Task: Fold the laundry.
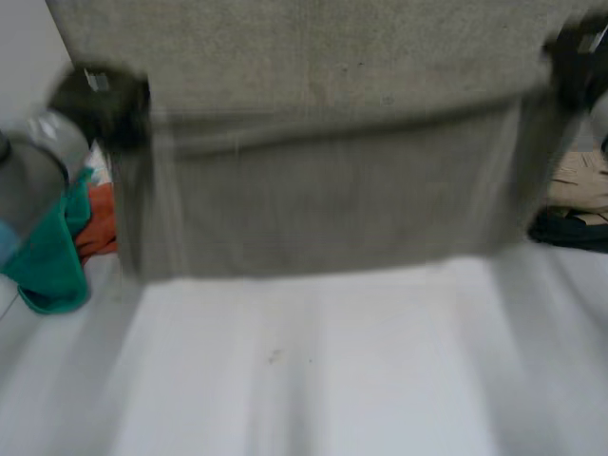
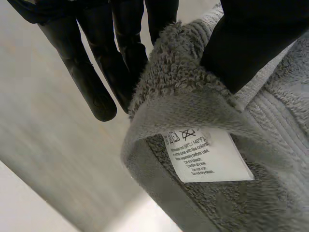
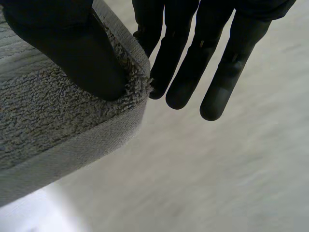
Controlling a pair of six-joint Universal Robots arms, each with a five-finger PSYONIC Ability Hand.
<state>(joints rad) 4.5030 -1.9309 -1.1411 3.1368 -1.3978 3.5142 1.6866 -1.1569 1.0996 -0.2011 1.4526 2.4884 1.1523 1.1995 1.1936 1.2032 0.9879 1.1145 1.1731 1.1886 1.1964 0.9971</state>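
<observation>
A grey towel (image 1: 323, 152) hangs spread in the air above the white table (image 1: 313, 370), its lower edge just over the tabletop. My left hand (image 1: 100, 100) pinches the towel's upper left corner. In the left wrist view the thumb (image 2: 251, 43) presses the towel corner (image 2: 178, 82) against straight fingers (image 2: 91, 72); a white care label (image 2: 205, 154) hangs below. My right hand (image 1: 575, 62) pinches the upper right corner. In the right wrist view its thumb (image 3: 72, 53) lies on the towel edge (image 3: 72, 140), with the fingers (image 3: 193, 63) behind it.
Green cloth (image 1: 52, 261) and orange cloth (image 1: 95, 223) lie heaped at the table's left. Beige cloth (image 1: 579, 180) and black cloth (image 1: 570, 228) lie at the right. My left forearm shows at the far left.
</observation>
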